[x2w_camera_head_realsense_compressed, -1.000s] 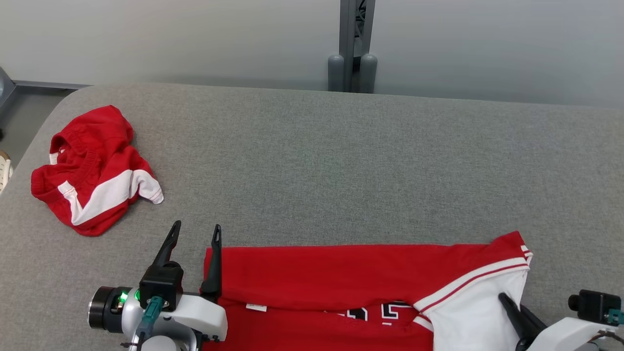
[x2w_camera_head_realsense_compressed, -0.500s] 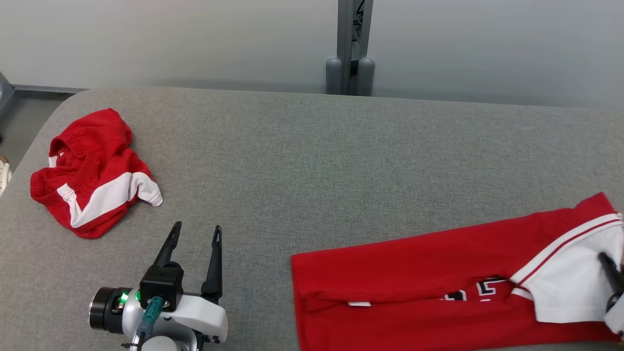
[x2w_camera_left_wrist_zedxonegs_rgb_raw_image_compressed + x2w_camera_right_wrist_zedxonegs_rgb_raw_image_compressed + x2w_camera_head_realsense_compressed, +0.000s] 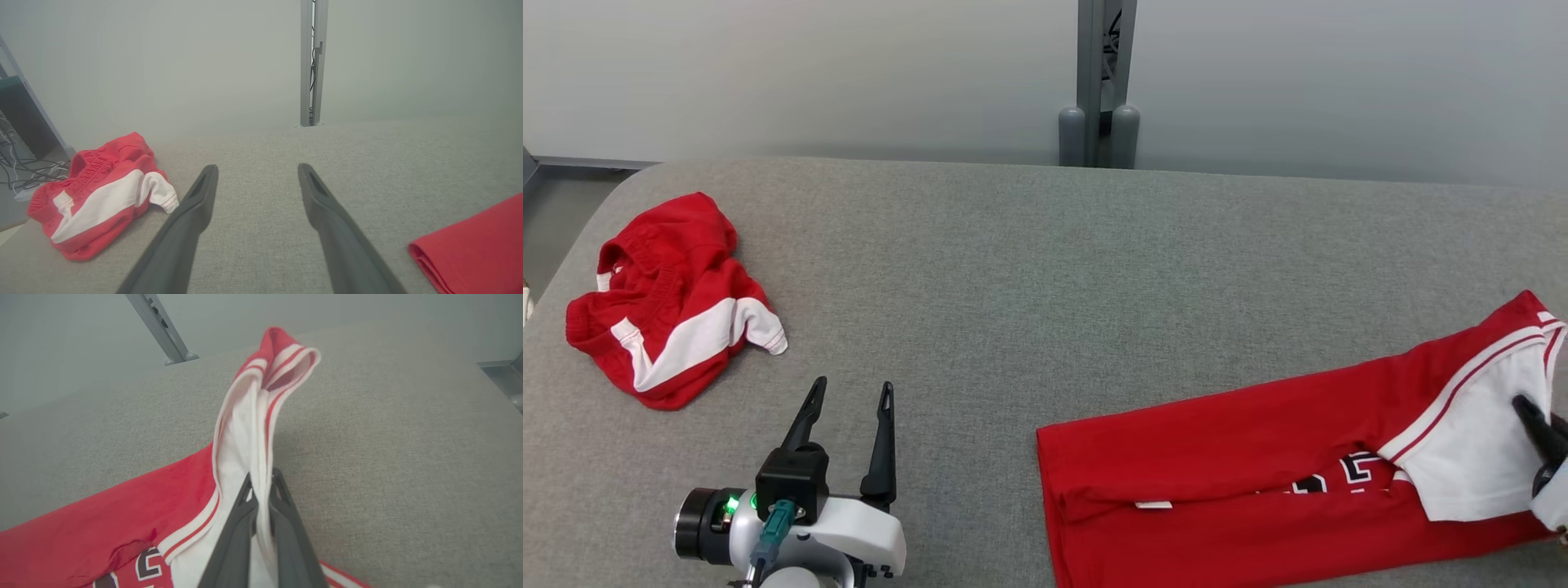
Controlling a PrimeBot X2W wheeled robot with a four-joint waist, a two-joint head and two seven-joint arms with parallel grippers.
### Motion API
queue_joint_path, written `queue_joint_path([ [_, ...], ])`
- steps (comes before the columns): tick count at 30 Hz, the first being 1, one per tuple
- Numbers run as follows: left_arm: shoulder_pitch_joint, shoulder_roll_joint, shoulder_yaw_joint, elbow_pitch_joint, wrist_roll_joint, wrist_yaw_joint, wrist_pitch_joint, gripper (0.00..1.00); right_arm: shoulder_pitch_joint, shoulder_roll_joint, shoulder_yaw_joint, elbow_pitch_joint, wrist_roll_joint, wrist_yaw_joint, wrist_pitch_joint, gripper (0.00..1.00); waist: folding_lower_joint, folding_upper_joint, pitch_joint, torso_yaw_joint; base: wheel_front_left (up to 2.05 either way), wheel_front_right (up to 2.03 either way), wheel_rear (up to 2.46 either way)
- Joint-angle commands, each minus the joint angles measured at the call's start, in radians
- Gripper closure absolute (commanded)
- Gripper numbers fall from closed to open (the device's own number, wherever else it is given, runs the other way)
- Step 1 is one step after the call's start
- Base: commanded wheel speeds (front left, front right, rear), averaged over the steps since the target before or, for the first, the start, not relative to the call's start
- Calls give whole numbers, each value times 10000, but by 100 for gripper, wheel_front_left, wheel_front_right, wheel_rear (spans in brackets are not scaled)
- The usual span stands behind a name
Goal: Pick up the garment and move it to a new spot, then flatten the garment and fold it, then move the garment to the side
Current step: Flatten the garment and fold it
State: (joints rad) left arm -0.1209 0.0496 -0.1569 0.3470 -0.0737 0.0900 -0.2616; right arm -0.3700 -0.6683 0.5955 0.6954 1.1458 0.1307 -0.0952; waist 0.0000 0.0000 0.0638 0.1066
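the partly folded red garment [image 3: 1225, 465] lies at the right near part of the tabletop [image 3: 1045, 269], my right gripper [image 3: 260, 478] with jaws pinched on its white sleeve [image 3: 245, 428], left gripper [image 3: 852, 382] wide open and empty, so i judge both folding and the sideways move unfinished.

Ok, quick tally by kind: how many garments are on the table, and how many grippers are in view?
Garments: 2, the partly folded red jersey and the crumpled red-and-white garment
Grippers: 2, the left gripper open and the right gripper shut on the jersey
Total: 4
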Motion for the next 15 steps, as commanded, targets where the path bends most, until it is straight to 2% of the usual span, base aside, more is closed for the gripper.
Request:
queue_joint_path([
  [1,33,26,27,-14,-75,57,-31,0,144,-85,75,-244,127,2,118,100,0,0,-22,-75,0,0,0],
  [9,44,31,66,-11,-139,104,-30,0,690,-259,268,-2678,1121,5,1140,100,0,0,-172,-401,0,0,0],
  [14,85,30,23,0,-251,146,-30,0,1160,-1,116,-4157,1978,4,1693,100,0,0,-243,-560,0,0,0],
  [15,58,30,-6,2,-266,159,-30,0,1364,237,63,-4581,2323,5,1888,100,0,0,-250,-597,0,0,0],
])
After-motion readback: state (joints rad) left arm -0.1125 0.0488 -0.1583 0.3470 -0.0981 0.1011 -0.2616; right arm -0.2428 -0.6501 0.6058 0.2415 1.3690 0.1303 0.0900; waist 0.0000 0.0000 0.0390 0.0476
